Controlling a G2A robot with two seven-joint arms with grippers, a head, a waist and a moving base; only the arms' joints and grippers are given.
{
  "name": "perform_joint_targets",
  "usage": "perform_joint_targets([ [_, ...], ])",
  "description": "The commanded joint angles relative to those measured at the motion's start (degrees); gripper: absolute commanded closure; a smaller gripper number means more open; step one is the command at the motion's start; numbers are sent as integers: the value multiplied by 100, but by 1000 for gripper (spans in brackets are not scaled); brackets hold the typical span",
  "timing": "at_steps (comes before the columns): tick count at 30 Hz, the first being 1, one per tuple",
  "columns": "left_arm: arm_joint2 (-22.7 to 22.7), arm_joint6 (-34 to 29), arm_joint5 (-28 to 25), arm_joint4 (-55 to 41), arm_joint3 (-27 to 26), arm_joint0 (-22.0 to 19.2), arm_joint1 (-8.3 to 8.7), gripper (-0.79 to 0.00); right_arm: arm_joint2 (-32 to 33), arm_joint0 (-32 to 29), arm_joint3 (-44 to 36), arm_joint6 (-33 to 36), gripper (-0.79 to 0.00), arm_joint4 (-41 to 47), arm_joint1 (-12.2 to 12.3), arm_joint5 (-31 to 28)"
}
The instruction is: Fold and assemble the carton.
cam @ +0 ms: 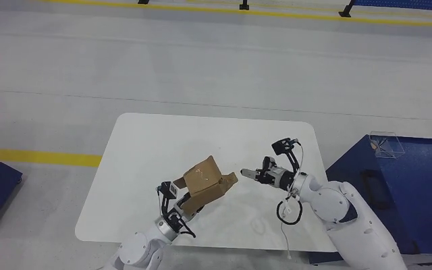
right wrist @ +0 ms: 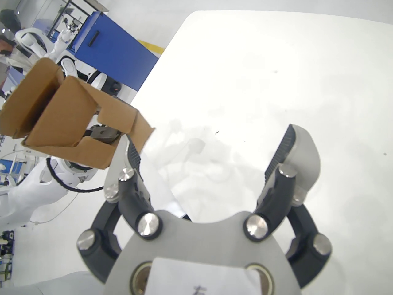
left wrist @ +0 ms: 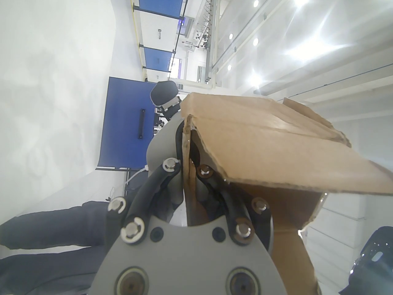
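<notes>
Brown corrugated cardboard carton (cam: 206, 181) is up in the air over the white rounded table (cam: 202, 135), carried at the tip of the left gripper (cam: 181, 191), and I'd call this job partway done. The body is opened out into a box shape with some panels turned in, but the end facing the right arm gapes and nothing looks tucked or locked. Closing those panels is what's left. The left arm is raised with its wrist tipped upward, its jaws pinched onto a carton wall. The right arm reaches across well above the table, and the right gripper (right wrist: 211, 142) is spread wide and holding nothing. One fingertip (right wrist: 130, 147) sits just beside the loose end flap (right wrist: 135, 121); contact I can't confirm.
</notes>
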Motion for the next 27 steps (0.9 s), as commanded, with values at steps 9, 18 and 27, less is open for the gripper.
perform_joint_targets([
  [9, 19, -145, 148, 33, -39, -37, -7, 0, -524, 290, 426, 888, -785, 1169, -134, -435],
  [18, 91, -278, 193, 118, 30, -96, -20, 0, -345, 346, 520, 978, -785, 1794, -147, -738],
  [27, 142, -367, 170, 243, 81, -123, -29, 0, -432, 512, 586, 982, -785, 1764, -188, -739],
])
